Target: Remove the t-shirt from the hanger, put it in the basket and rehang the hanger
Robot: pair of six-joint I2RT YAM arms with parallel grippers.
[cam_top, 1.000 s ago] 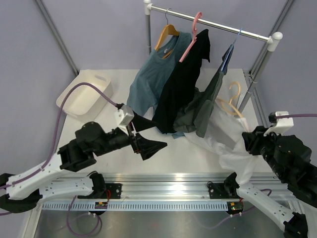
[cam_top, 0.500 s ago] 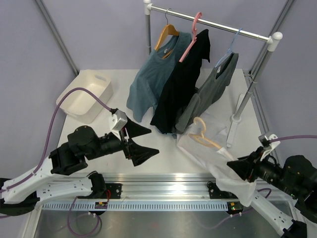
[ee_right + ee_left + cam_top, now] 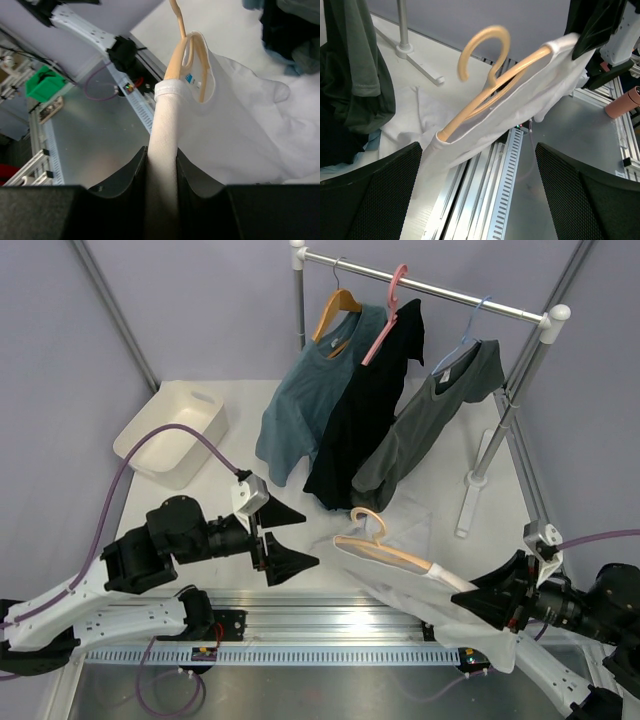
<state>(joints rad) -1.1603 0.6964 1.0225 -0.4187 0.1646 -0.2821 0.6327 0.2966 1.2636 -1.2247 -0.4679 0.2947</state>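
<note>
The white t-shirt hangs on the peach hanger, low over the table's near edge. The hanger's hook points up and left. My right gripper is shut on the t-shirt's right shoulder, with the hanger end inside the cloth. In the right wrist view the gripper pinches that cloth-covered shoulder, and the hanger runs away through the collar of the t-shirt. My left gripper is open and empty, just left of the hanger. The left wrist view shows its gripper facing the hanger and t-shirt.
A clothes rack at the back holds a blue-grey t-shirt, a black shirt and a dark grey shirt. Its post and foot stand at the right. A white bin sits at the back left. An aluminium rail runs along the near edge.
My right gripper has pulled the hanger and white t-shirt leftward to the near edge. The dark grey shirt has swung back. My left gripper has stayed open, shifting slightly.
</note>
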